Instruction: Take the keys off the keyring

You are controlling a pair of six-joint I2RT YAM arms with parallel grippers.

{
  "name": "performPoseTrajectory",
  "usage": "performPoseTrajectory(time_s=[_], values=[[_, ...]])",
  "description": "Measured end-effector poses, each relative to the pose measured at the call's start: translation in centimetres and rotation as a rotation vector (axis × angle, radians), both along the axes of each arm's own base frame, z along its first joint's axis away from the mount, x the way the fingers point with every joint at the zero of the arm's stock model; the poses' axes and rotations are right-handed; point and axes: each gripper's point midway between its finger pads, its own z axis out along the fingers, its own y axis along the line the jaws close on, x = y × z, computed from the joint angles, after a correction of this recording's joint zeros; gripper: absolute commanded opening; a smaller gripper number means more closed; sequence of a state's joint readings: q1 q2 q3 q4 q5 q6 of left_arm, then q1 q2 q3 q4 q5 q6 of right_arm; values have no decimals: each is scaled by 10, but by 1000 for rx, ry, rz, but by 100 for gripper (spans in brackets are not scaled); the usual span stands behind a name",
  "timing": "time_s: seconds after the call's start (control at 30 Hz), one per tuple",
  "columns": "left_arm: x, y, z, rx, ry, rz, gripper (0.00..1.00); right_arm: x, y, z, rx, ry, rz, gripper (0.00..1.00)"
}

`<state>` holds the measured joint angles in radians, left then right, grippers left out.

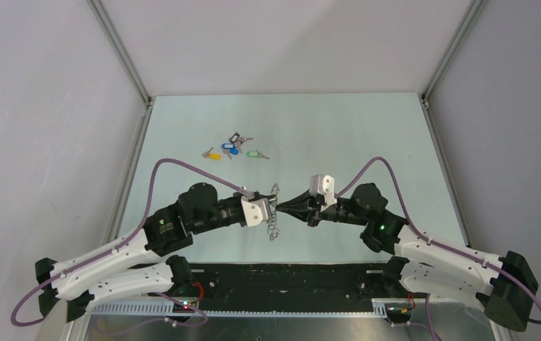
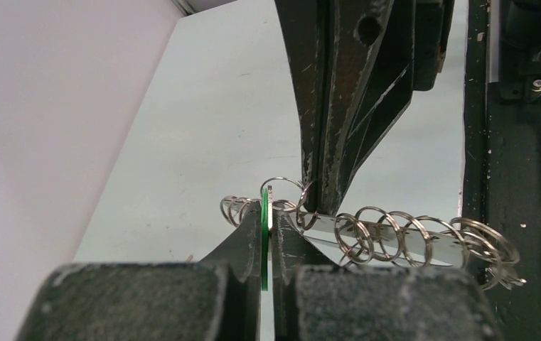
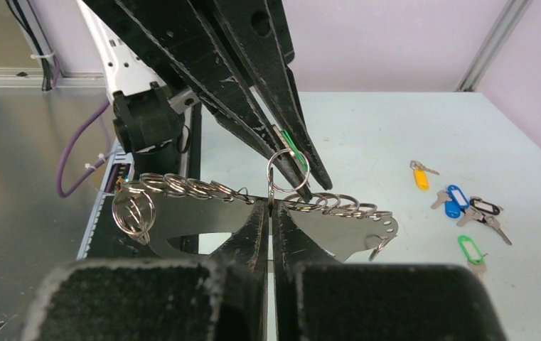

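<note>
The keyring (image 3: 196,222), a flat silvery metal plate threaded with a row of thin split rings, hangs above the pale green surface (image 3: 395,128) between both hands; the right hand (image 3: 271,213) is pressed together on its upper edge, just below one upright ring (image 3: 269,172); the left hand (image 2: 267,217) pinches a thin green plastic tag (image 2: 264,245) touching the keyring; both arms bend inward, fingertips meeting; loose keys (image 3: 455,200) with yellow, blue, black and green tags lie well beyond the keyring.
</note>
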<state>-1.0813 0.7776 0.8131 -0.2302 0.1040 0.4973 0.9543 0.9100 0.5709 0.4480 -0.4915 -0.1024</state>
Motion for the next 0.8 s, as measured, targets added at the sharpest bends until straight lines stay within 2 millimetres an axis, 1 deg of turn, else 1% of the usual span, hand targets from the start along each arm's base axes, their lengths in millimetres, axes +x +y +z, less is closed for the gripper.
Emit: performPoseTrajectory(time_s=[0.17,0.43,0.8], values=[[0,0,0,0,0,-1,0,-6,-3,10,28,0,19,0],[-1,0,3,-10,-4,-5,0,-10,-4,15,50,12,42,0],[-1,-1,8,-28,-13,-10,0,-10,-5,26,93,30,44,0]])
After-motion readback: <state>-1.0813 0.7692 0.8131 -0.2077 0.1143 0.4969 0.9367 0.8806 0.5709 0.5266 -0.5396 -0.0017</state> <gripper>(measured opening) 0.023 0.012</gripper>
